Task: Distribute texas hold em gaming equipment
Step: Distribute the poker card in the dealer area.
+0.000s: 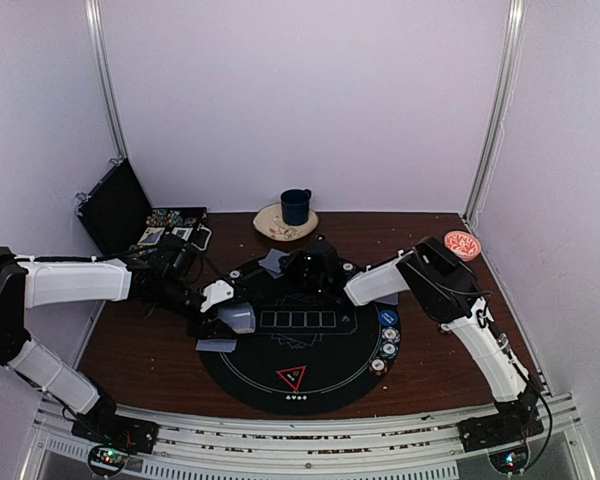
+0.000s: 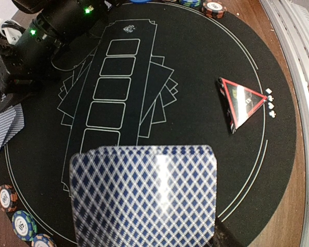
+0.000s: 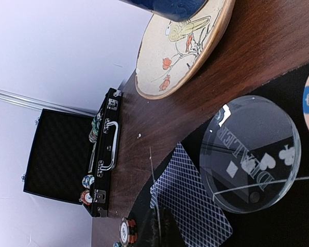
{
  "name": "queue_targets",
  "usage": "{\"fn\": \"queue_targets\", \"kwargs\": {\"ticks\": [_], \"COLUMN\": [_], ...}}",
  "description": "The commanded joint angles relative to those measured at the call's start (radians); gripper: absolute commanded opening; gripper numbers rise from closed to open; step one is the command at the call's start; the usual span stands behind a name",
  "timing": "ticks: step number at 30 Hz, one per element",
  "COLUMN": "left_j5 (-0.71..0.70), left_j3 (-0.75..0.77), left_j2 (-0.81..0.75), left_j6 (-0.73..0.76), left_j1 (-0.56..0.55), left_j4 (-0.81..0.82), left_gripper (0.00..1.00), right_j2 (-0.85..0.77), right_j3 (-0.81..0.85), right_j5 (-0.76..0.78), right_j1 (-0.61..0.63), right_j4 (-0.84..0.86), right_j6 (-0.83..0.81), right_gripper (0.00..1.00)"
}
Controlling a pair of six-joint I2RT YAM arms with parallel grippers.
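My left gripper (image 1: pixel 230 318) is shut on a deck of blue-diamond-backed playing cards (image 2: pixel 144 198), held over the left part of the round black mat (image 1: pixel 330 390); the deck hides its fingers in the left wrist view. My right gripper (image 3: pixel 162 220) is shut and lies low at the mat's far edge, its tips touching two overlapping dealt cards (image 3: pixel 198 203). A thin pale line runs out from between its fingers; I cannot tell what it is. A clear dealer button (image 3: pixel 252 154) lies beside those cards. The red-edged triangle marker (image 2: pixel 240 103) sits at the mat's near side. Another card (image 1: pixel 216 346) lies at the mat's left edge.
Striped chips (image 1: pixel 388 335) line the mat's right edge, and more chips (image 2: pixel 7 198) lie at its far side. An open black case (image 1: pixel 120 210) with chips stands at the back left. A dark blue mug (image 1: pixel 296 206) on a saucer (image 3: pixel 185 51) and a red-patterned bowl (image 1: pixel 462 244) stand at the back.
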Motion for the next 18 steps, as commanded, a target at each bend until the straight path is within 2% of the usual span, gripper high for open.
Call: {"fn": "queue_targets", "kwargs": {"ticks": [1,11,15,18], "left_j5": [0.021,0.022,0.023,0.022], "left_j3": [0.012,0.011,0.012,0.011], "left_j2": [0.009,0.008,0.008,0.007], "left_j6": [0.009,0.009,0.009,0.009], "left_j1": [-0.006,-0.007,-0.006,-0.007], "left_j4": [0.019,0.02,0.019,0.02], "left_gripper": [0.06,0.06,0.06,0.06], "right_j2": [0.011,0.006,0.013,-0.002], "right_j3": [-0.012,-0.01,0.01,-0.002], "right_j5": [0.055,0.097,0.08,0.097], "right_j1": [0.013,0.027,0.031,0.036], "right_j4": [0.036,0.001,-0.04,-0.065], "right_j6": [0.018,-0.003,-0.007,-0.014], "right_gripper": [0.0,0.0,0.17,0.25]}}
